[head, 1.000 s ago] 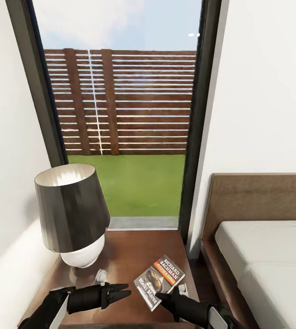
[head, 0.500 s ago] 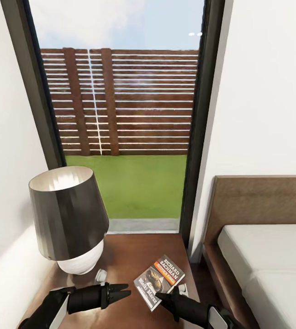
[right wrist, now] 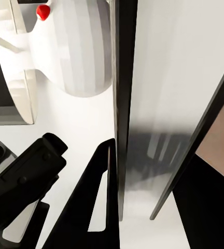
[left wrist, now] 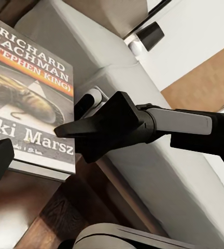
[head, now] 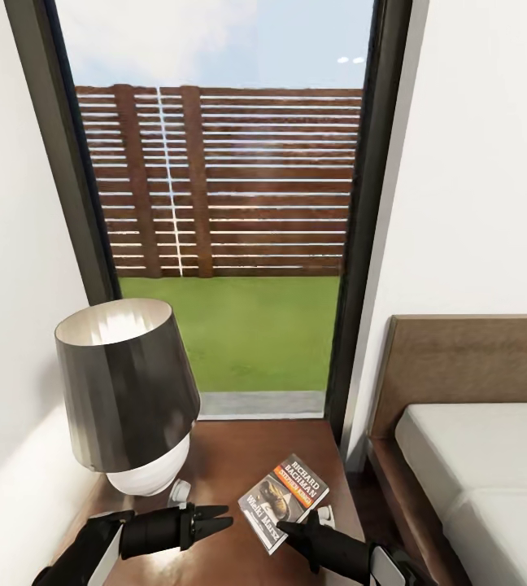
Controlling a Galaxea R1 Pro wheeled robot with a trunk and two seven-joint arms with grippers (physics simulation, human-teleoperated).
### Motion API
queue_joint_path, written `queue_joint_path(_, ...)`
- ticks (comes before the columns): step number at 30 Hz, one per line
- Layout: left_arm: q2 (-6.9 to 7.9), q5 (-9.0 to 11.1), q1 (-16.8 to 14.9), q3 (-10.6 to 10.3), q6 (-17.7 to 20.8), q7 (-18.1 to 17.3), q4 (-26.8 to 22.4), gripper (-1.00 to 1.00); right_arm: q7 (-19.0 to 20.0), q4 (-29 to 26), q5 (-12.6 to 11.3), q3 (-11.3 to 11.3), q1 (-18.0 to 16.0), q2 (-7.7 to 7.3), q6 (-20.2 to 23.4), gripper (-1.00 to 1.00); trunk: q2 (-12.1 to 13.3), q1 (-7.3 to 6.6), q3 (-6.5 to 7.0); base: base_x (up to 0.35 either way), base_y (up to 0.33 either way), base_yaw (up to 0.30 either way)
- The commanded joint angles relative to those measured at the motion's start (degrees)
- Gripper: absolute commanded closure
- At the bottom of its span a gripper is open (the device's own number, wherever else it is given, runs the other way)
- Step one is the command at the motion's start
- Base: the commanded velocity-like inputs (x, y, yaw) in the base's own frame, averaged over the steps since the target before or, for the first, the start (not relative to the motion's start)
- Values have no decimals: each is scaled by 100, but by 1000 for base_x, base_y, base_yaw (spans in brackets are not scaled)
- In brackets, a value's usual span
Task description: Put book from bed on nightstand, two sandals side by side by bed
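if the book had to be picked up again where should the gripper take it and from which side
Probably by the corner nearest the robot. The book is held skewed above the nightstand, that corner toward the front edge, by the right gripper. Being thin and flat, it suits a low approach from the robot's side, one finger over the cover. The lamp crowds the left.

Both arms are matte black with rounded, cylinder-like wrist housings and pale grey-white panels further back — the left gripper (head: pixel 215 518) and right gripper (head: pixel 289 531) each end in tapering, pointed black fingers.
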Motion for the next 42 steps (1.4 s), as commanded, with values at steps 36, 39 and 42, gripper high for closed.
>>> queue_joint_path(36, -7, 12, -4, 0, 64, -17, 2, -100, 9, -10, -33, -9, -3, 2, 613, 100, -203, 109, -96, 0, 0, 0)
queue_joint_path(39, -7, 12, -3, 0, 65, -17, 2, -100, 9, -10, -33, -9, -3, 2, 614, 100, -283, 153, -132, 0, 0, 0)
queue_joint_path(42, -7, 11, -4, 0, 64, -17, 0, -100, 9, -10, -33, -9, -3, 2, 614, 100, -404, 219, -185, 0, 0, 0)
